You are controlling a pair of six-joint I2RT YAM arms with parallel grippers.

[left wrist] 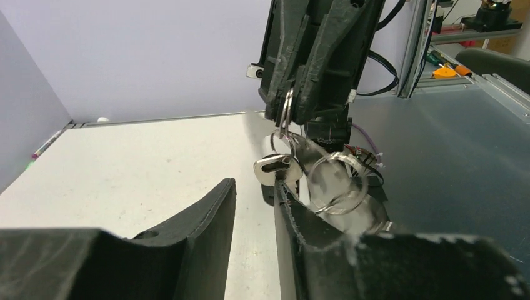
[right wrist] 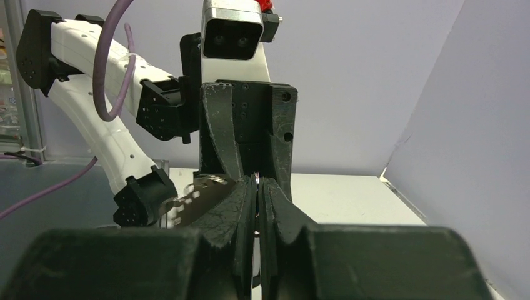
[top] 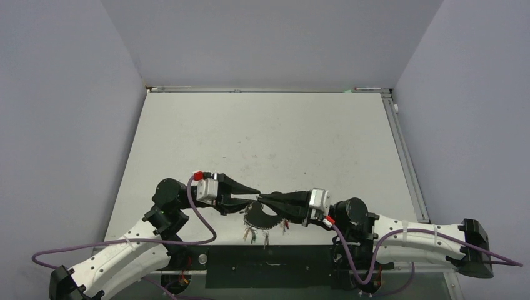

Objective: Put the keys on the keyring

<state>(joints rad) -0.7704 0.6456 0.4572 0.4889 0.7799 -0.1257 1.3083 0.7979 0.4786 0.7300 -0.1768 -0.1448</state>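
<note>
My right gripper [top: 265, 199] is shut on the keyring, a thin grey metal hoop seen edge-on between its fingers [left wrist: 288, 107]. The hoop shows only as a sliver in the right wrist view [right wrist: 257, 182]. A silver key [left wrist: 275, 166] hangs from it on a small ring, with a blurred shiny ring [left wrist: 337, 182] beside it. My left gripper [left wrist: 256, 185] is open and faces the right gripper tip to tip, its right finger [left wrist: 294, 206] against the hanging key. From above, several keys [top: 253, 235] with small coloured tags dangle below the two grippers.
Both arms meet high over the table's near edge [top: 269, 247]. The white tabletop [top: 262, 131] stretches behind them to the grey walls. A metal rail [top: 406, 156] runs along the right side. The left arm [right wrist: 106, 125] fills the left of the right wrist view.
</note>
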